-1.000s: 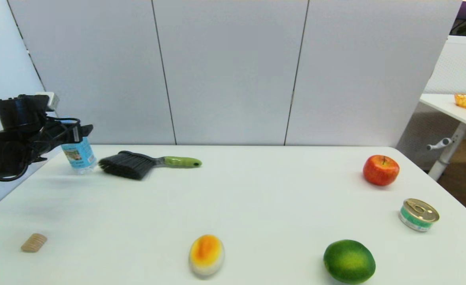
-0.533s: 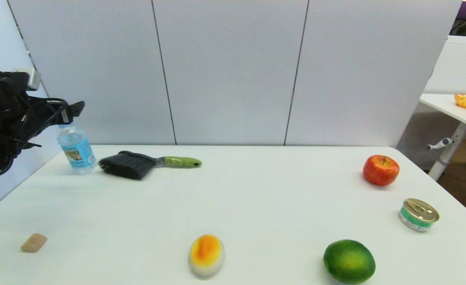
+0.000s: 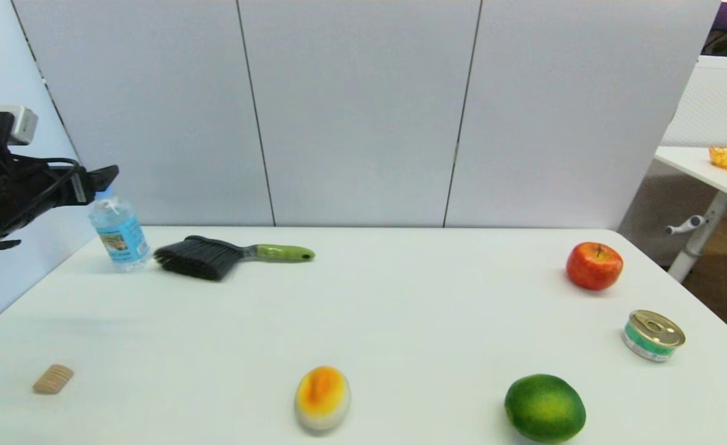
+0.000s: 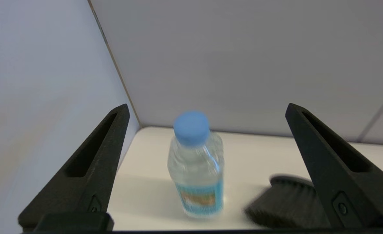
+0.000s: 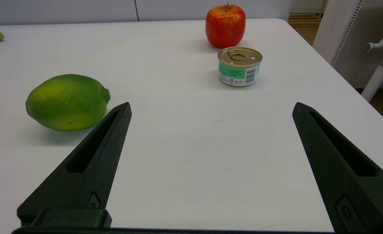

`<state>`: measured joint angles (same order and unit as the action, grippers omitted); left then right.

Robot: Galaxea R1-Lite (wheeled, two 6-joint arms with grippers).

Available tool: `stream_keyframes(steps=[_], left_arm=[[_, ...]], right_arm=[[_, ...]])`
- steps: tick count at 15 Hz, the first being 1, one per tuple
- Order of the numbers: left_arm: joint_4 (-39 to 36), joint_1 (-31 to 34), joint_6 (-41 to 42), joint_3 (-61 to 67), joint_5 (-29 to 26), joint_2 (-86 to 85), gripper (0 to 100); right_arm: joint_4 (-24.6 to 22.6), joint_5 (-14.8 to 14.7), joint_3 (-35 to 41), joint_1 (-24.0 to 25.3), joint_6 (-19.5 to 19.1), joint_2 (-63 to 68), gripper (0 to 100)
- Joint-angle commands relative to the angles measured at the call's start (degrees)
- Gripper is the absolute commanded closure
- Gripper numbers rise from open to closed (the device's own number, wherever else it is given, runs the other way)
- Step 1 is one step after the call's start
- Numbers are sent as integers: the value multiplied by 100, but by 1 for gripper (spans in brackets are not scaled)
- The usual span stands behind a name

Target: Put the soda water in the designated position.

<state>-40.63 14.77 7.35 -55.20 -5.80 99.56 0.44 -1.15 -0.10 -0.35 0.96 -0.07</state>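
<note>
Left wrist view: left gripper spread wide, risen clear of the soda water, now standing free at the table's far-left corner, just beside the brush. Right gripper hangs open.

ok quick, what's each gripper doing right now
left gripper: open, empty, bottle standing free beyond it
right gripper: open, empty, over the table

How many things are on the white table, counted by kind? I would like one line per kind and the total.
Fruit: 2 (apple, green citrus fruit)
Egg: 1
Bottle: 1 (soda water)
Tin can: 1
Brush: 1
Small tan block: 1
Total: 7
</note>
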Motion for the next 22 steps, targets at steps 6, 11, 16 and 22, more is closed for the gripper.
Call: stream_keyframes(steps=[6,11,16,22], left_arm=[[1374,-1047,-85,2048,62,-3558,0],[1787,-1513,-50,3560,633,-5395,0],[2604,-1557,74,4369,651,-6643,0],[3694,-1653,109,4957,659,-7820,0]], right_arm=[[0,0,1,0,0,-1,0],[0,0,1,0,0,-1,0],[0,0,1,0,0,-1,0],[0,0,1,0,0,-1,0]])
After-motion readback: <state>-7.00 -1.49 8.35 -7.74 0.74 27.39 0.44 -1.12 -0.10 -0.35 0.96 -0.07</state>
